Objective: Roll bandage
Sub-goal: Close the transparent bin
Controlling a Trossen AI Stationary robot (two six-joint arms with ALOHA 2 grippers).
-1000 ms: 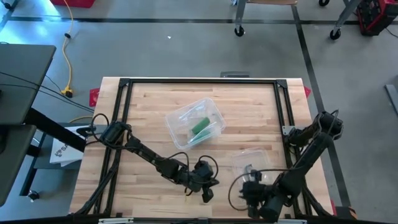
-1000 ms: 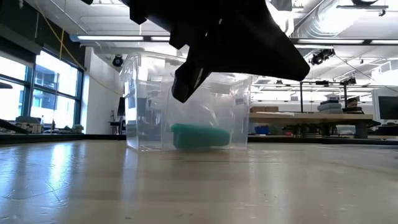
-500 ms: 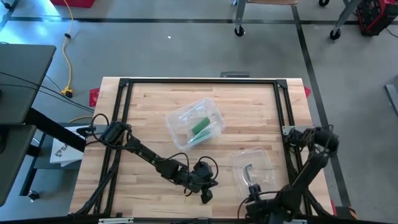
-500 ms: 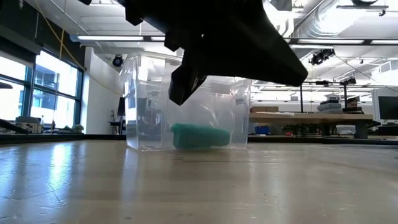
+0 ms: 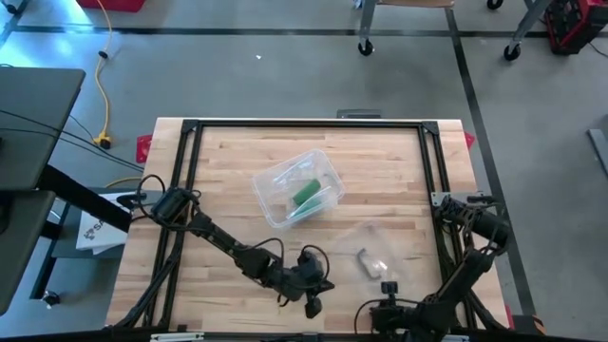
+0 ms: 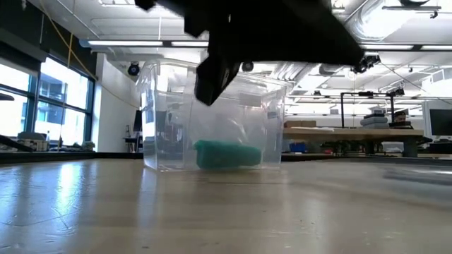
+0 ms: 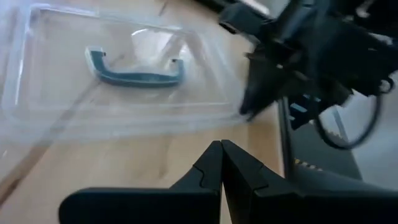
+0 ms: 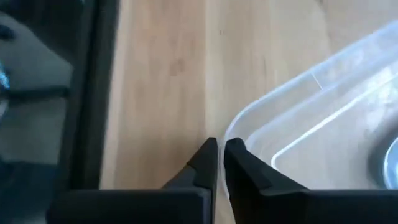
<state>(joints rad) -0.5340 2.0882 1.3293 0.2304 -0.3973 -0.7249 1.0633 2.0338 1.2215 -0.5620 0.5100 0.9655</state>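
The green bandage roll (image 5: pixel 306 195) lies inside a clear plastic container (image 5: pixel 271 180) at mid-table; the low view shows the roll (image 6: pixel 226 154) on the container's floor. The clear lid (image 7: pixel 68 109), with its blue handle (image 7: pixel 134 76), lies flat on the table near the front right. My right gripper (image 8: pixel 221 144) is at the lid's near corner, shut on its rim. My left gripper (image 7: pixel 221 148) hovers shut to the lid's left, near the front edge (image 5: pixel 312 302), holding nothing. My right gripper has the lid's rim at a rounded corner (image 8: pixel 231 132) between its fingertips. The fingers come from the table's right side, slanting down. The rest of the lid lies on the table.
A black metal frame (image 5: pixel 304 124) runs around the tabletop, and its near rail (image 8: pixel 102 74) stands close beside my right gripper. Bare wood lies between the container and the lid. My left arm's cables loop near the front edge.
My right gripper has dropped from above the lid to the lid's near corner, at the table's near edge, its arm folding low. The lid now shows blurred and a little shifted toward the left. My left gripper has stayed where it was.
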